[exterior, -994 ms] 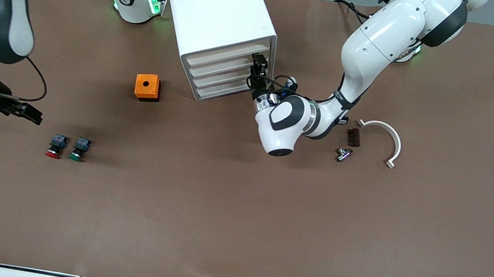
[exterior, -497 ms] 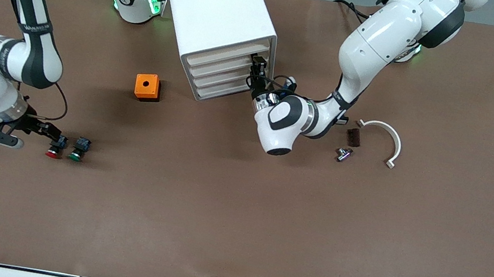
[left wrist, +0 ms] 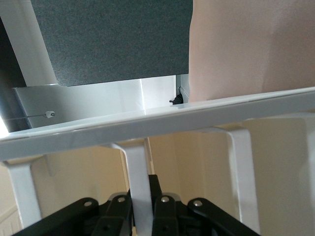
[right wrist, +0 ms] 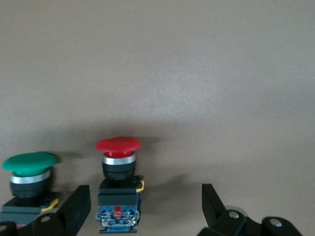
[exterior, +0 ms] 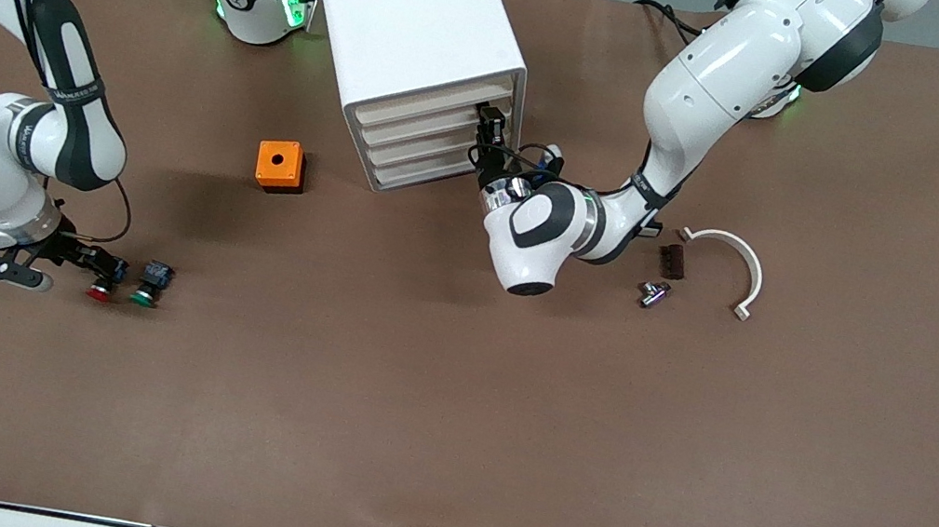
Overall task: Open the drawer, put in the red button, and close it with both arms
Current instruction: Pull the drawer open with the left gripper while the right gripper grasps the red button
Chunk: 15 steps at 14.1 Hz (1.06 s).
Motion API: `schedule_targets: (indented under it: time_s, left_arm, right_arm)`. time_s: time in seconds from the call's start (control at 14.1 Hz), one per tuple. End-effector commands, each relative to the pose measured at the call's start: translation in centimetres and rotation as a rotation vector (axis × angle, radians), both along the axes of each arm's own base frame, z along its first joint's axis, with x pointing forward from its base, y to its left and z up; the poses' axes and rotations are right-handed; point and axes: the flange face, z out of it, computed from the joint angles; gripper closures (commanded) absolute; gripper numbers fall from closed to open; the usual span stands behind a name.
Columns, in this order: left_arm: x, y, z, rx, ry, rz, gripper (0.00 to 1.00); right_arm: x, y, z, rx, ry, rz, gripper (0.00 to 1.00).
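Observation:
The drawer (exterior: 428, 111) is the uppermost tray of the white cabinet (exterior: 414, 19) and looks closed. My left gripper (exterior: 490, 133) is at its front corner toward the left arm's end. In the left wrist view the left gripper (left wrist: 142, 209) is shut on a thin white upright bar (left wrist: 138, 177) below the drawer's front rim (left wrist: 157, 123). The red button (exterior: 101, 290) lies on the table near the right arm's end. My right gripper (exterior: 107, 270) stands open and low around it. In the right wrist view the red button (right wrist: 118, 164) sits between the fingers (right wrist: 78, 206), closer to one of them.
A green button (exterior: 145, 288) lies right beside the red one, also seen as the green button (right wrist: 28, 172) just outside one finger. An orange box (exterior: 279, 165) sits to the left of the cabinet. A white curved piece (exterior: 734, 258), a brown block (exterior: 671, 261) and a metal part (exterior: 653, 293) lie near the left arm.
The right arm swung in and lowered its open gripper around the red button. The left gripper closed on the drawer's bar; the drawer has not moved.

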Motion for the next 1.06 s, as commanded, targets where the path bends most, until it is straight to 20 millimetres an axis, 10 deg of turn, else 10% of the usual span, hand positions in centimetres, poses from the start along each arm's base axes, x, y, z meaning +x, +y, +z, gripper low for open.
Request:
schedule_targets:
  time_s: [0.0,0.99]
  left_arm:
    - [1.0,0.3,-0.2,-0.026,-0.007,0.022,0.95]
    - [9.5,8.6,0.2,-0.031,-0.036,0.203,0.89]
  right_arm:
    - [0.1,0.2,-0.2,0.008,-0.001,0.003,0.00]
    - [-0.2,1.6,-2.9,0.018,0.042,0.019,0.00]
